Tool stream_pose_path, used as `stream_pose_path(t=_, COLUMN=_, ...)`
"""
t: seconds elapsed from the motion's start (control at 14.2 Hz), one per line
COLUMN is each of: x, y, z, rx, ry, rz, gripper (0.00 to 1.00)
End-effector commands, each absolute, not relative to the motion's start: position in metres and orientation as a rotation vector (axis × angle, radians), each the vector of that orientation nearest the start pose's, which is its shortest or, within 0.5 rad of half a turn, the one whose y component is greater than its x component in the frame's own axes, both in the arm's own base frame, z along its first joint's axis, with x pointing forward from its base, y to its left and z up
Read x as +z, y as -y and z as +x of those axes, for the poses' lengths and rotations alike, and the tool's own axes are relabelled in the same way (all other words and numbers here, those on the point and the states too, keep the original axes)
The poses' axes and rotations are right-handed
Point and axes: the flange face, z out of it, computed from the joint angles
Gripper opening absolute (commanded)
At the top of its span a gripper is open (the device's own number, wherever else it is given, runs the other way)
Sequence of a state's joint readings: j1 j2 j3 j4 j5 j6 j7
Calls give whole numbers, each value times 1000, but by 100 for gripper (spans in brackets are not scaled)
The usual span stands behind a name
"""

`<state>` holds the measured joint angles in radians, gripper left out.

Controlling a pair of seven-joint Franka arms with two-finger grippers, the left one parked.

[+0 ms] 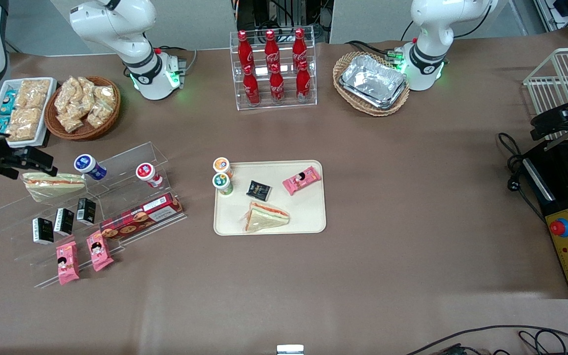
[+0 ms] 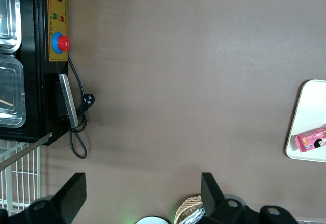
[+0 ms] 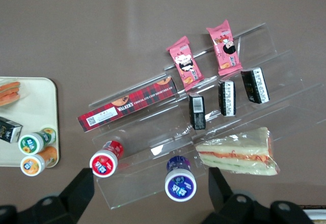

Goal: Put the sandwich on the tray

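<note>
Since the clear-wrapped triangular sandwich with thick orange filling (image 1: 266, 217) lies inside the flat cream-beige rectangular tray (image 1: 308, 212), at the centre of the front view, the task looks complete. It rests in the part of the tray nearest the front camera, its long axis running roughly along the tray's long side. The black two-finger gripper (image 1: 42, 162) hangs well apart from it, toward the working arm's end of the table, so the sandwich lies sideways from the gripper toward the parked arm's end. The wrist view shows its fingers (image 3: 84, 186) spread wide with nothing between them.

Besides the sandwich, the tray holds 4 things: an orange-lidded cup (image 1: 221, 165), a green-lidded cup (image 1: 221, 181), a small black packet (image 1: 258, 190) and a pink snack packet (image 1: 301, 180).

Below the gripper, the clear acrylic stepped rack (image 1: 131, 155) carries a paler wrapped wedge with 1 thin orange stripe (image 1: 52, 185), a blue-lidded cup (image 1: 89, 166), a red-lidded cup (image 1: 148, 174) and a tartan biscuit box (image 1: 141, 216).
</note>
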<state>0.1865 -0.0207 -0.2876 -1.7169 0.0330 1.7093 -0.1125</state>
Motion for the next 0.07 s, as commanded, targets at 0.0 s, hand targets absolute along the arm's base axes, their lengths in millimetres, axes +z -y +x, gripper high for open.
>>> stream_pose_path(t=0.0, x=583, y=64, z=535, rx=-54, ry=27, rz=-3109, gripper=100)
